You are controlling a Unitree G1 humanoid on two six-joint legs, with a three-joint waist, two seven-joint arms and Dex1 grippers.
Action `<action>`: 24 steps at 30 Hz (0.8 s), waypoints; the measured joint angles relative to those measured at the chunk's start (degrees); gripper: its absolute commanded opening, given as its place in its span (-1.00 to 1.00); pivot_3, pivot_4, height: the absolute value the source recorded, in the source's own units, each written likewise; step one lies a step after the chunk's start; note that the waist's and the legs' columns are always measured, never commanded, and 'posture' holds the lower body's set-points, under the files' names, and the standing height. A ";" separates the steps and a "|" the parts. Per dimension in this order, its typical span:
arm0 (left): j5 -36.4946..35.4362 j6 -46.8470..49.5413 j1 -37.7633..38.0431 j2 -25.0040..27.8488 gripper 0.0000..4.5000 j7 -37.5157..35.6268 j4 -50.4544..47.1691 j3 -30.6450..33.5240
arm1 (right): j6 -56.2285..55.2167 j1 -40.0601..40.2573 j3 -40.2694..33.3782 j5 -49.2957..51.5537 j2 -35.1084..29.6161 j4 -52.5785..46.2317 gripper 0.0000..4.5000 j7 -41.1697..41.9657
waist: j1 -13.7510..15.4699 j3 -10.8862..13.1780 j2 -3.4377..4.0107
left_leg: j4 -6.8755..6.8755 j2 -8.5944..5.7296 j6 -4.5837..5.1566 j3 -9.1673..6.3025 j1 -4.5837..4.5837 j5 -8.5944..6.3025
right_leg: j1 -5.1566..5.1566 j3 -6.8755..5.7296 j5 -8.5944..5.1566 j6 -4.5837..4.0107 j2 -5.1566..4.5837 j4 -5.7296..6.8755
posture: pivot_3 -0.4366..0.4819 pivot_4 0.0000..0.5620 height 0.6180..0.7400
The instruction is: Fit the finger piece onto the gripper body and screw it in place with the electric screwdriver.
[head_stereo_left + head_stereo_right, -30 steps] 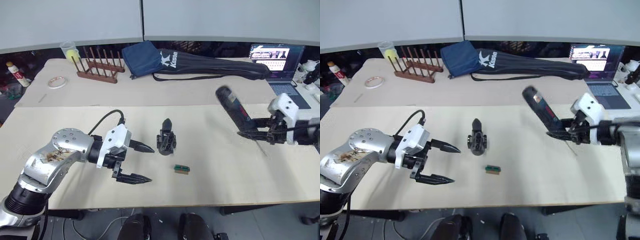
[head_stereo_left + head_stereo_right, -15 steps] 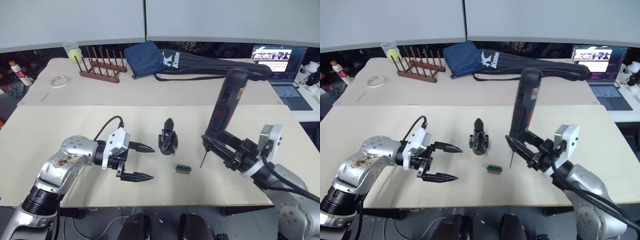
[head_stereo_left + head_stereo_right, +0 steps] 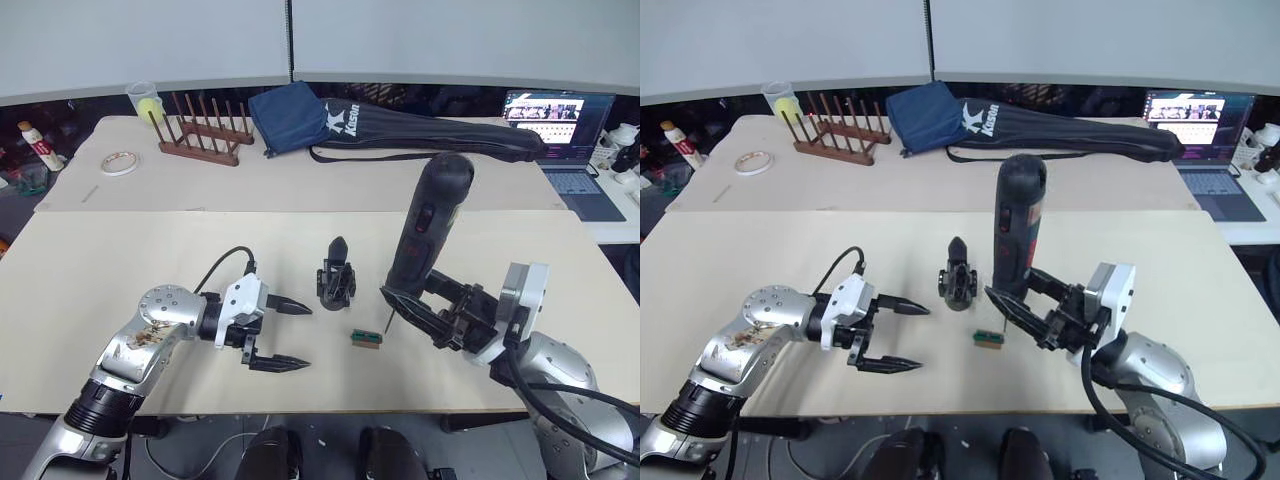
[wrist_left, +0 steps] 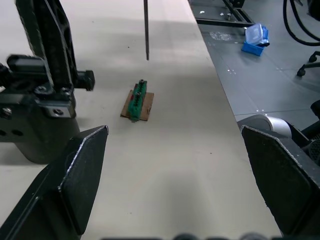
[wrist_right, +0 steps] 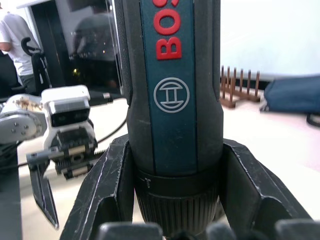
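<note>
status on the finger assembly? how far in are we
Done: the right gripper has the electric screwdriver clamped upright, bit pointing down near the small green block. In hand: nothing else; the left gripper is open and empty beside the gripper body, which stands on the table. Left: fitting the finger piece, which I can't pick out separately, and driving the screw.

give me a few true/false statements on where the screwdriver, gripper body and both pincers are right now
1. The right pincer grips the electric screwdriver upright, bit pointing down. True.
2. The left pincer is shut on the gripper body. False: it is open and empty, beside the body.
3. The screwdriver's bit hangs near the small green block. True.
4. The gripper body lies on the far table by the wooden rack. False: it stands on the near table, between the two pincers.
</note>
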 measured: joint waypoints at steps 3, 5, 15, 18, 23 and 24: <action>0.24 -1.39 0.46 0.00 1.00 -0.64 -0.03 -0.14 | -0.50 0.26 1.22 -0.76 -0.20 0.01 -0.13 -0.03 | 0.00 0.00 0.00 | 0.00 0.02 0.01 -0.01 0.00 -0.01 | -0.01 0.00 0.00 0.00 0.00 0.00 | -0.05 -0.47 1.00; 0.54 -1.63 0.46 -0.01 1.00 -0.92 -0.03 -0.28 | -0.54 -0.15 2.07 -0.82 -0.21 0.03 -0.13 -0.50 | 0.01 0.00 0.00 | 0.00 0.02 0.01 -0.01 0.00 -0.01 | -0.01 0.00 0.00 0.00 0.00 0.00 | -0.05 -0.47 1.00; 1.12 -1.38 -0.51 -0.91 1.00 -0.80 0.02 -1.02 | -2.32 -0.96 4.57 -2.09 -0.81 0.02 -0.13 -2.27 | 0.11 0.00 0.00 | 0.00 0.01 0.03 -0.02 -0.01 -0.02 | 0.00 0.00 0.00 0.00 -0.02 0.00 | -0.05 -0.47 1.00; 1.22 -1.39 -0.76 -1.12 1.00 -0.80 0.29 -1.03 | -2.33 -1.13 4.61 -2.08 -1.17 0.16 -0.13 -2.57 | 0.10 0.00 0.00 | 0.00 0.01 0.03 -0.02 -0.01 -0.02 | 0.00 0.00 0.00 0.00 -0.02 0.00 | -0.05 -0.47 1.00; 1.78 -1.39 -1.27 -1.62 1.00 -0.79 1.16 -1.06 | -2.33 -2.08 4.61 -2.06 -1.56 0.99 -0.13 -3.30 | 0.15 0.00 0.00 | 0.00 0.01 0.04 -0.02 -0.01 -0.02 | 0.00 -0.01 0.00 0.00 -0.02 -0.01 | -0.05 -0.47 1.00; 1.89 -1.39 -1.38 -1.74 1.00 -0.79 1.17 -1.07 | -2.33 -2.15 4.61 -2.06 -1.75 0.99 -0.13 -3.30 | 0.16 0.00 0.00 | 0.00 0.01 0.04 -0.02 -0.02 -0.03 | 0.00 -0.01 0.00 0.00 -0.02 -0.02 | -0.05 -0.47 1.00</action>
